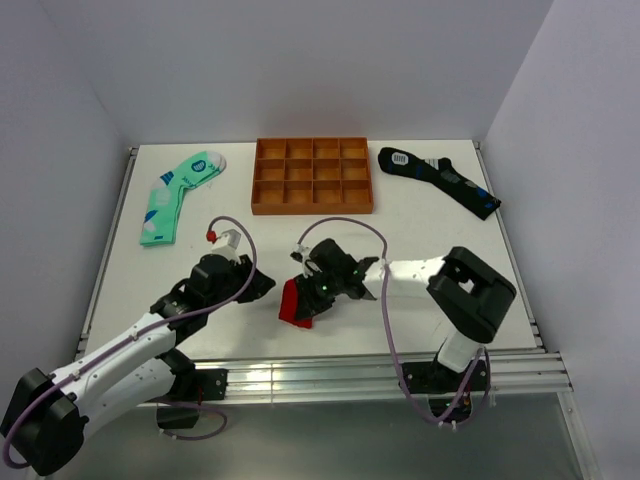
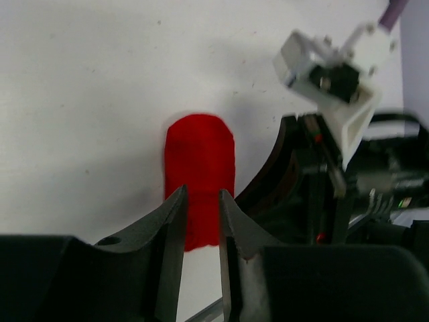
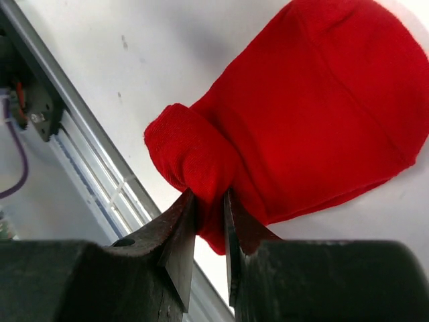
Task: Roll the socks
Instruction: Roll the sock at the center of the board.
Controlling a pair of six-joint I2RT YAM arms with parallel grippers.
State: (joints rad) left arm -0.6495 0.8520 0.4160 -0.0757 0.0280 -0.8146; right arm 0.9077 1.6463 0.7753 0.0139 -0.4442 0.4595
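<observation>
red sock [image 3: 322,100], fold hidden in right tool [image 3: 209,196]

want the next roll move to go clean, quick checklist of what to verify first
1. right gripper pinching red sock at its rolled end: ok
2. left gripper clear of the sock: cannot tell, jaws slightly apart, sock just ahead
3. roll finished: not ok, most of the sock lies flat
4. sock fully on the table: ok, though near the front edge
5. green sock and black sock out of the way: ok
</observation>
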